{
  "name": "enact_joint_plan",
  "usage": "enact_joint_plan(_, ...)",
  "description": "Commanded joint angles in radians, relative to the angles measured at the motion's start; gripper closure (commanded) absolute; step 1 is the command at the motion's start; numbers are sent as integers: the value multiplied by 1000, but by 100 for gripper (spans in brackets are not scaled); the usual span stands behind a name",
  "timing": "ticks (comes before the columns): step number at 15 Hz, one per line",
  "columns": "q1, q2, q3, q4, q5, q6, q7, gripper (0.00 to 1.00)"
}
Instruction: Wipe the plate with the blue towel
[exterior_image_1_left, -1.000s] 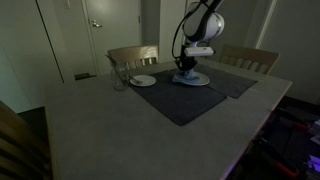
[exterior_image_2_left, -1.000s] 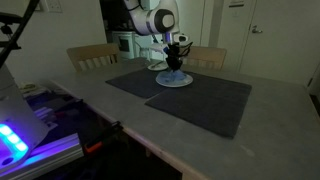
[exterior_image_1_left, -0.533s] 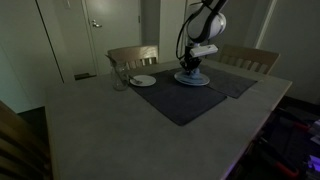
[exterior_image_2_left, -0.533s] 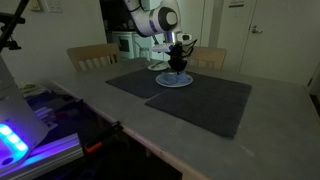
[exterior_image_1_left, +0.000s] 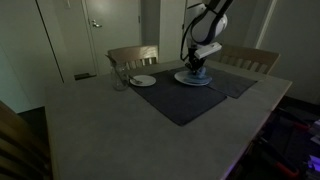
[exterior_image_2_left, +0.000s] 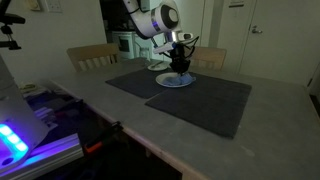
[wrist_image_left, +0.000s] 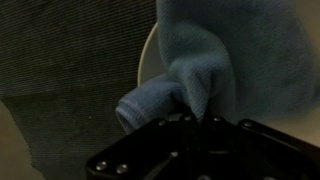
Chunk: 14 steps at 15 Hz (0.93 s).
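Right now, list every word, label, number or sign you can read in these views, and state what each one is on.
None: no text can be read in any view.
The gripper, blue towel and plate show no print.
The placemat and the door are plain.
The lit equipment in an exterior view is too dim and blurred to show any markings.
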Motion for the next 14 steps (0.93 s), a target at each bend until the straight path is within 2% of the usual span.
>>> enact_joint_plan(1,-81,-10,103,-21,110,49,-77,98)
enact_joint_plan(7,-222,-17,277,-37,345,185,-270,98)
enact_joint_plan(9,-256,-14,318,-40,393,215,-330,98)
enact_joint_plan(11,-247,-15,301,-41,380,196,-347,98)
enact_joint_plan(14,-110,-14,122,-32,212,128,-241,98)
